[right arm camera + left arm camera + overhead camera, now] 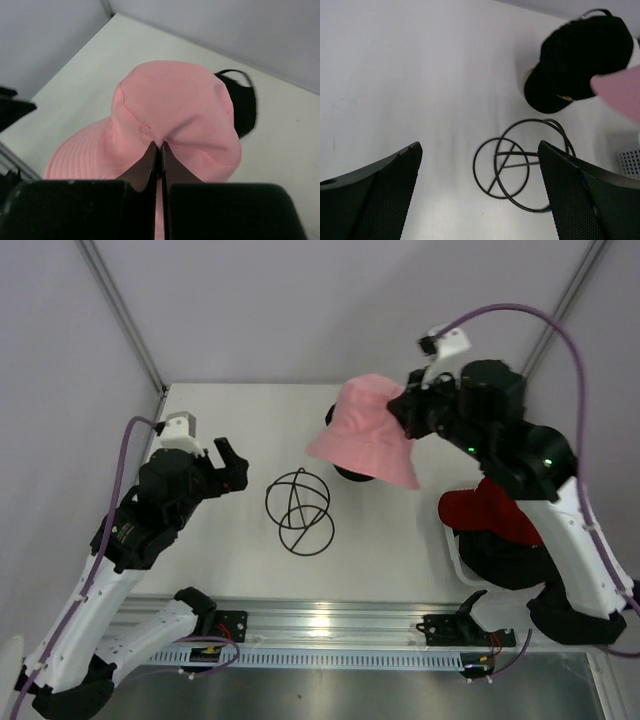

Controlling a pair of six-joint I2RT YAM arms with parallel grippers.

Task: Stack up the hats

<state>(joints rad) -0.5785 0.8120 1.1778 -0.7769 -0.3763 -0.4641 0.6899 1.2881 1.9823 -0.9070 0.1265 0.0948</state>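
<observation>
**Pink bucket hat** (365, 432): hangs clear of the surface (220, 550) in the upper centre of the overhead view, crown uppermost in the frame and brim flaring down toward the lower right. In the right wrist view it fills the centre of the frame, with the stitched crown seam facing the camera.

**Right pincer** (400, 412): clamped on the pink bucket hat at the right edge of its crown. In the right wrist view the two fingers meet with a pinch of pink cloth between their tips, just at the seam.

**Black cap** (577, 60): lies on the surface beneath the raised hat and is largely hidden by it from above. It shows at the upper right of the left wrist view, with a strap loop at its top edge.

**Red cap** (490, 510): at the right of the overhead view, resting on a black hat (510, 562). Both are partly covered by the right arm.

**Wire stand** (298, 510): black rings and struts on the surface, centre of the overhead view, just beside the black cap.

**Left pincer** (232, 465): fingers spread wide apart and holding nothing, at the left of the overhead view, near the wire stand but not touching it.

**White mesh basket** (629, 162): only a corner shows, at the right edge of the left wrist view
</observation>
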